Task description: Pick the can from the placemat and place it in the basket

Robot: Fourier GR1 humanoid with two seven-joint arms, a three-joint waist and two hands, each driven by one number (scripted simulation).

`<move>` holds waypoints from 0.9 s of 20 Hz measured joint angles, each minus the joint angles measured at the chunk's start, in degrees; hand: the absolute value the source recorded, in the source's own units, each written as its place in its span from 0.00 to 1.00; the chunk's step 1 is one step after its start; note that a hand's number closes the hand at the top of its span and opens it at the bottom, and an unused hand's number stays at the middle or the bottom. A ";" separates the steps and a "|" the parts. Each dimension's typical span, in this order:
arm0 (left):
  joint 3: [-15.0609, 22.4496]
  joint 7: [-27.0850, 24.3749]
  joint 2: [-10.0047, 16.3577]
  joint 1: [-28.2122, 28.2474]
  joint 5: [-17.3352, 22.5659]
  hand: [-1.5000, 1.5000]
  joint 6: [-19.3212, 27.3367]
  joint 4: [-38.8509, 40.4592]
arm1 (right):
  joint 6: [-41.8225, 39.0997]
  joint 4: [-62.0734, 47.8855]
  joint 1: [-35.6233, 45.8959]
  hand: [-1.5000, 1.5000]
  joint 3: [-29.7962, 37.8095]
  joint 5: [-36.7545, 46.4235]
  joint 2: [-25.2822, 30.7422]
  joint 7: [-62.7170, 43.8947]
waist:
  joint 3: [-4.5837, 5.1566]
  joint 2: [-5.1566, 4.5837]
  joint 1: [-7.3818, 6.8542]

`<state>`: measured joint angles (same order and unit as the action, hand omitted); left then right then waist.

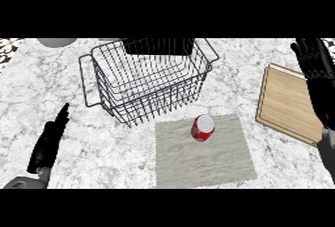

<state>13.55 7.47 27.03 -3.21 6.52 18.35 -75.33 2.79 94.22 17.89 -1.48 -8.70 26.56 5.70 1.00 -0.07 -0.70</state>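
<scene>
While can [203, 128] on placemat [219, 166] — right fingers [309, 52] well apart.

This was a kitchen, seen steeply from above: a white-and-grey marbled counter [85, 146] filled nearly the whole frame. At the right edge a wooden cutting board [288, 104] lay flat on it, a metal wire basket [150, 95] stood in the upper middle, and a pale cloth placemat [203, 159] with a red can [203, 128] on it lay in the lower middle. A patterned, tile-like strip [9, 46] showed in the upper left corner.
</scene>
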 measured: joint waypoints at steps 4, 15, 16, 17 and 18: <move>-0.82 -0.67 -2.50 0.64 2.29 0.50 -1.48 -0.01 | 4.74 -2.16 4.24 1.00 -1.30 0.32 -6.24 -2.93 | -0.75 0.04 -0.22; -0.88 2.04 -5.03 1.46 7.92 0.50 -7.27 -2.59 | 25.03 -16.71 15.50 0.00 -19.23 16.38 -24.07 -10.94 | -1.33 0.22 -2.25; -1.15 1.67 -4.89 1.90 8.10 0.50 -7.57 -2.53 | 26.91 -18.01 16.56 0.00 -20.49 18.73 -24.60 -13.68 | -1.32 0.36 -2.03; -1.27 1.76 -4.69 2.26 8.11 0.50 -7.60 -2.70 | 28.30 -19.44 18.00 0.00 -21.18 21.37 -24.49 -16.77 | -1.27 0.55 -1.77; -1.38 1.87 -4.61 2.61 8.11 0.50 -7.55 -2.65 | 28.99 -20.72 19.04 0.00 -22.04 23.98 -23.84 -19.77 | -1.22 0.78 -1.33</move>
<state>12.16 9.34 22.43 -0.60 14.62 10.80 -77.98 31.77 73.50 36.93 -23.52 15.28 2.72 -14.07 -0.22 0.71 -2.02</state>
